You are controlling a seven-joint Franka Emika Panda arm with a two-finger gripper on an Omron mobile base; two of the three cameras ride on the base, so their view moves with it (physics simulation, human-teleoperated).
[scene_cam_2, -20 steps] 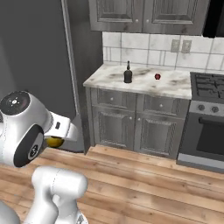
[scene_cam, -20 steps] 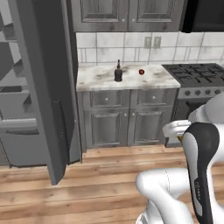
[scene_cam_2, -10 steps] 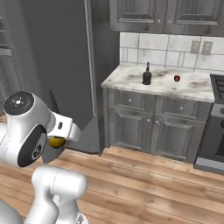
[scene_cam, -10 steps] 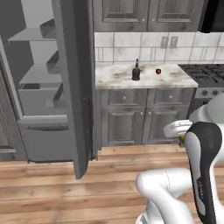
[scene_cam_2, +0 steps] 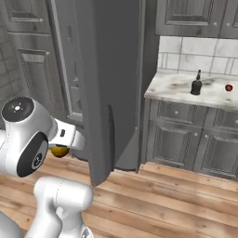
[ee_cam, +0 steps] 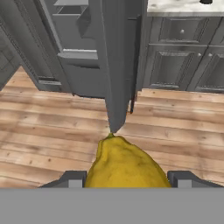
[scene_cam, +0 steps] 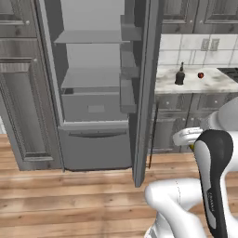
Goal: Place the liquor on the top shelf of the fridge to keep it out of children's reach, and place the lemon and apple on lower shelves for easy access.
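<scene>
The fridge (scene_cam: 93, 93) stands wide open on the left, and its door (scene_cam: 142, 93) swings out edge-on toward the robot, so that thin door edge is the main thing sticking into the floor space. There's a good stretch of bare wood floor (ee_cam: 52, 127) between the robot and the fridge, and more to the right of the door in front of the cupboards. Inside, the top shelf (scene_cam: 88, 37) and the lower shelf (scene_cam: 90, 79) are bare grey slabs with a drawer box below. The gripper (ee_cam: 124, 177) is clamped on the lemon (ee_cam: 124, 164), one finger on each side, jaws about half apart with the fruit filling the gap. In the hand view the lemon's long axis runs away from the camera, with its pointed tip aimed forward at the door's bottom edge. From the right base view the lemon (scene_cam_2: 59, 150) hangs low under the wrist, well above the floor and well short of the fridge. The liquor (scene_cam: 180, 76) stands upright on the counter (scene_cam: 195, 83) right of the fridge, and the apple (scene_cam: 200, 75) sits just to its right, apart from it.
</scene>
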